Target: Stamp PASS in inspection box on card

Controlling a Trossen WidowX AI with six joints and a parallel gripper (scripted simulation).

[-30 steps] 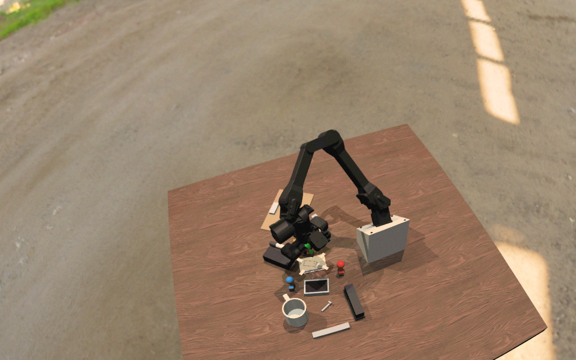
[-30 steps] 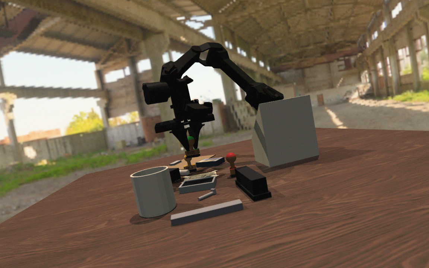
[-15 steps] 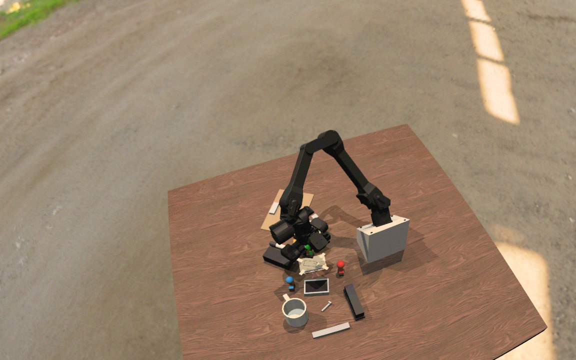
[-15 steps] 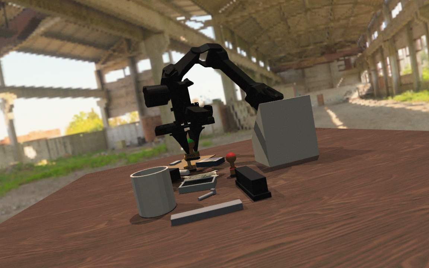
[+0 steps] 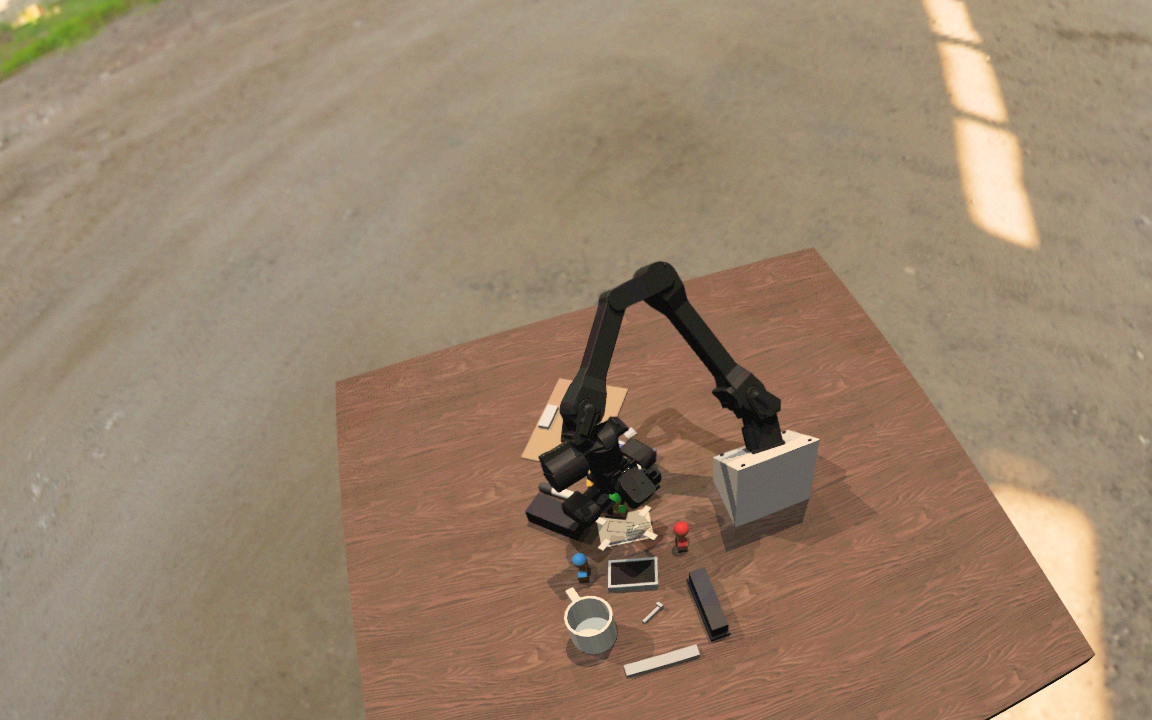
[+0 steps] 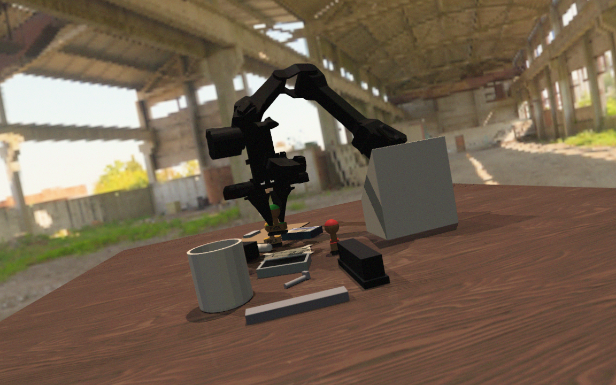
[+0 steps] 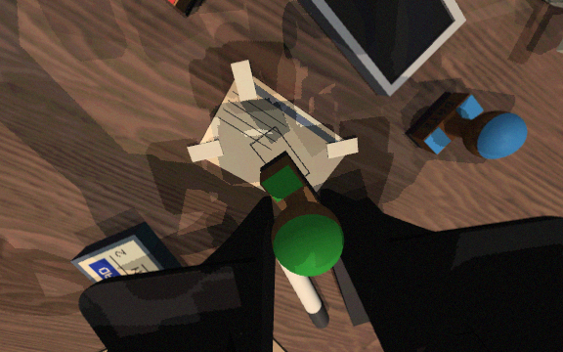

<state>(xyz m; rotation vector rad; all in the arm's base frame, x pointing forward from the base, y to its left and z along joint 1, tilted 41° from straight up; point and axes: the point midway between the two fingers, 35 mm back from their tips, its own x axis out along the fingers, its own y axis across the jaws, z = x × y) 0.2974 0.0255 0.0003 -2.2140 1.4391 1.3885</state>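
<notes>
My gripper (image 5: 609, 506) (image 6: 276, 221) (image 7: 296, 200) is shut on the green-topped PASS stamp (image 6: 276, 229) (image 7: 308, 244), which hangs upright above the table. In the wrist view the stamp's base overlaps the card's near edge and hides one end of the box. The card (image 5: 609, 538) (image 7: 235, 168) is held down by pale tape strips. The inspection box (image 7: 292, 150) is a thin black outline on it; I see no print in its visible part. The dark ink pad (image 5: 632, 573) (image 6: 282, 273) (image 7: 390, 89) lies open in a grey frame beyond the card.
A blue stamp (image 5: 582, 567) (image 7: 501, 135) and a red stamp (image 5: 681, 535) (image 6: 331, 232) stand near the card. A yellow HOLD stamp (image 6: 272, 240) stands behind. A blue PAD-labelled tin (image 7: 125, 259), a white marker (image 7: 303, 290), a mug (image 6: 219, 277) and a black stapler-like block (image 6: 360, 261) surround them.
</notes>
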